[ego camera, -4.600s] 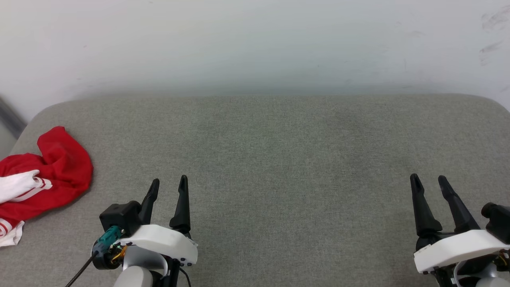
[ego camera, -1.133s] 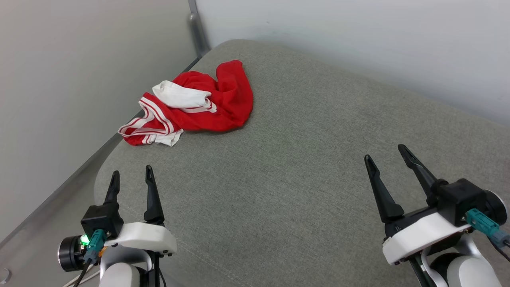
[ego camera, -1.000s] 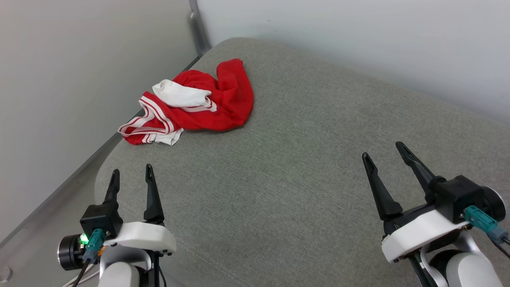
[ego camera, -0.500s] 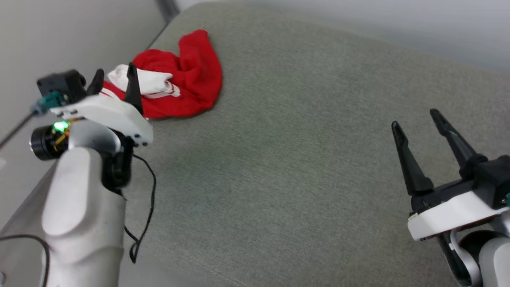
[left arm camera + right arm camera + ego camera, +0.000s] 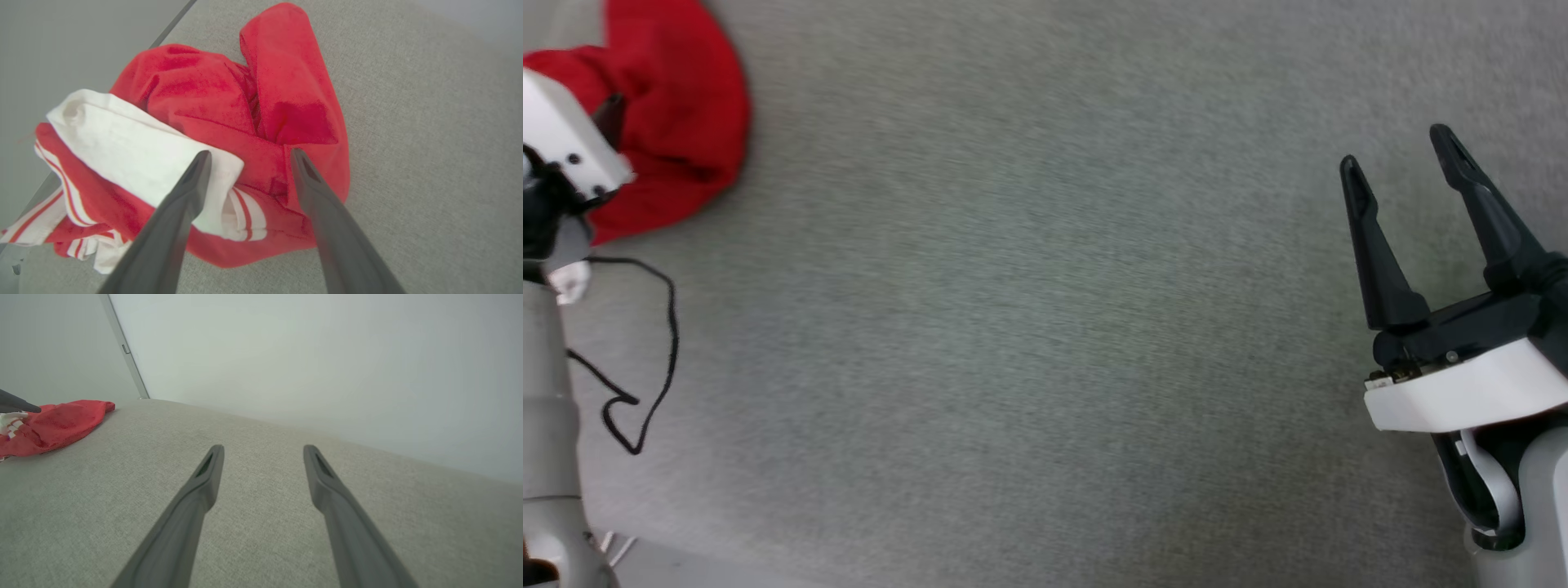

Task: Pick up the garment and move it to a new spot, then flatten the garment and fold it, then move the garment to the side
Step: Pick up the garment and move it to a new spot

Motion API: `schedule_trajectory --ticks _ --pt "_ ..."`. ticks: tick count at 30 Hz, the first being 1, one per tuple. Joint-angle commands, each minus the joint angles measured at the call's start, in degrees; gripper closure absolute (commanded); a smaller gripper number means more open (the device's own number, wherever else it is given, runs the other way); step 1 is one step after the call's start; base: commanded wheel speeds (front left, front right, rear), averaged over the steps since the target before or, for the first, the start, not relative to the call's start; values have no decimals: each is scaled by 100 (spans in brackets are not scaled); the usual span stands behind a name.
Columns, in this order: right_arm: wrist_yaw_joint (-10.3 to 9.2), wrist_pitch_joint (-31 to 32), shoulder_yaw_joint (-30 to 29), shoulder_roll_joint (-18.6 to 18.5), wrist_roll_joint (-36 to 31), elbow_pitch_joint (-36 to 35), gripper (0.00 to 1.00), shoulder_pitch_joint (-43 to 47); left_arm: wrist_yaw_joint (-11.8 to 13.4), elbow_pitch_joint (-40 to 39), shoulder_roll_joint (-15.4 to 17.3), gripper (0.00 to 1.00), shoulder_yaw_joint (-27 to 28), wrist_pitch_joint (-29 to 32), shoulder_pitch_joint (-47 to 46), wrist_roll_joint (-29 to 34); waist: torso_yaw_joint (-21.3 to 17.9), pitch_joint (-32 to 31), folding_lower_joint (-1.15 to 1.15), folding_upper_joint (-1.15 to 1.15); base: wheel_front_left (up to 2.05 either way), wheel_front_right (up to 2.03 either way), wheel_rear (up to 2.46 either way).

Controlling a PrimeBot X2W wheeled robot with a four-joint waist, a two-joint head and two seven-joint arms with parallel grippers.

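Note:
The garment (image 5: pixel 282 106) is a crumpled red shirt with a white sleeve and red-and-white stripe trim, lying near the corner of the grey padded surface (image 5: pixel 1029 327). Seen from the head, the garment (image 5: pixel 678 122) is at the upper left, partly hidden by my left arm's white housing (image 5: pixel 560 139). My left gripper (image 5: pixel 247 157) hangs open just above the heap, its fingers straddling the sleeve's end and a red fold. My right gripper (image 5: pixel 1396 159) stands open and empty over bare surface at the right. The garment (image 5: pixel 53 424) lies far left in the right wrist view.
A black cable (image 5: pixel 645 367) loops from my left arm over the surface. A pale wall (image 5: pixel 306 355) rises behind the surface, with a metal post (image 5: pixel 122 347) at its corner. The surface's edge and a gap run beside the garment (image 5: pixel 171 24).
The head camera has tilted down and closer. My left arm has reached forward over the garment, now standing just above it. My right gripper stays open over bare surface.

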Motion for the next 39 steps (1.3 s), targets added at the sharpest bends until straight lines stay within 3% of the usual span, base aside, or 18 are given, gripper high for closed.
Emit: schedule_trajectory --ticks 1,7,13,14,15,16,21,30,39 --pt "-4 -43 9 -14 13 45 0 -94 52 43 80 0 22 130 -33 7 -475 495 -1 0 0 0 0" --pt "-4 -194 50 -48 80 217 0 -214 472 341 273 0 234 884 302 -120 -654 651 -1 0 0 0 0" --pt "-4 -207 18 -85 97 242 0 -260 764 481 111 0 265 1405 859 -197 -673 654 -1 0 0 0 0" --pt "-4 -200 7 -86 93 246 0 -258 794 477 59 61 286 1450 900 -247 -658 634 -1 0 0 0 0" --pt "-4 -191 7 -83 91 253 0 -255 811 462 19 90 300 1454 925 -266 -644 604 -1 0 0 0 0" --pt "-4 -194 17 -84 88 256 0 -255 817 436 15 100 292 1425 951 -268 -634 563 -1 0 0 0 0" --pt "-4 -234 57 -61 143 297 0 -205 699 194 228 100 290 722 804 -113 -576 274 -1 0 0 0 0" --pt "-4 -329 21 175 184 525 0 124 687 -61 397 100 167 -1465 411 417 -520 -640 -1 0 0 0 0" --pt "-4 -404 -156 511 165 665 0 594 286 -125 335 100 -148 -3374 290 729 -704 -1544 -1 0 0 0 0"
